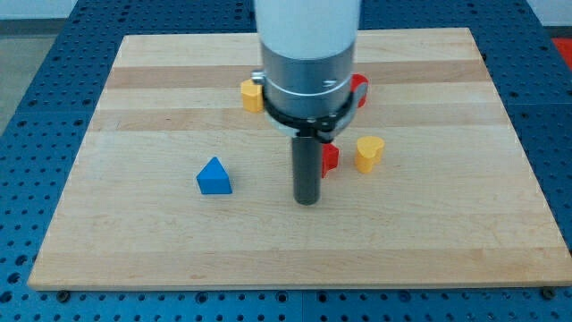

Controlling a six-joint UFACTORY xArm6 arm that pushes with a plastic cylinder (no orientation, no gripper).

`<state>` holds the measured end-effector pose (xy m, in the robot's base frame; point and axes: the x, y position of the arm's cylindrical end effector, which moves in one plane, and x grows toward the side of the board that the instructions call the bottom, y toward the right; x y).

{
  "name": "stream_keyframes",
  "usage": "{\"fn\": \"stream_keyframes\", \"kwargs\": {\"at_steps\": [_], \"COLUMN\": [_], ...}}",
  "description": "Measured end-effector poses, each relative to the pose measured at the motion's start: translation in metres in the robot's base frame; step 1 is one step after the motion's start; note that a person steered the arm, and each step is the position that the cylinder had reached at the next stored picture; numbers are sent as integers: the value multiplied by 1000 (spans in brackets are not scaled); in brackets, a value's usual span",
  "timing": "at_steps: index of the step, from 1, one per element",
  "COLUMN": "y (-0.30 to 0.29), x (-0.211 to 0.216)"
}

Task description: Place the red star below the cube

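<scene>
Blue pegboard bench [36, 54] underneath everything, rows of small holes, showing on all sides of the board.

Wooden board [161, 98], pale planks with grain running left to right, fills most of the view.

Arm [308, 54]: comes in from the view's top, centre. White upper body, grey metal collar, black clamp ring under it, then the dark rod straight down, upright. It ends in no gripper, only the rod, so nothing opens, closes or holds. My tip [307, 202] rests on the board a little below centre.

Blocks, five in sight:
- Blue triangle [214, 176], well to the view's left of my tip, apart from it, standing alone.
- Yellow block [368, 153], rounded, perhaps heart-shaped, to the view's right of the rod, apart from it.
- Yellow block at the collar [251, 93], only its left part showing; shape cannot be told.
- Red block by the rod [330, 158], just beside the rod on the view's right and partly hidden by it; between rod and the rounded yellow block. Glossy red, only an angular edge shows, so shape cannot be confirmed.
- Second red block [359, 90], at the collar's right edge, mostly hidden; shape unclear.

Which red piece is the star cannot be told. No cube made out.

No writing or labels readable anywhere.
</scene>
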<state>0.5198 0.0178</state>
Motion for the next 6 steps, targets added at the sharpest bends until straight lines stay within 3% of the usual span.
{"fn": "stream_keyframes", "kwargs": {"at_steps": [6], "y": [12], "x": [-75]}}
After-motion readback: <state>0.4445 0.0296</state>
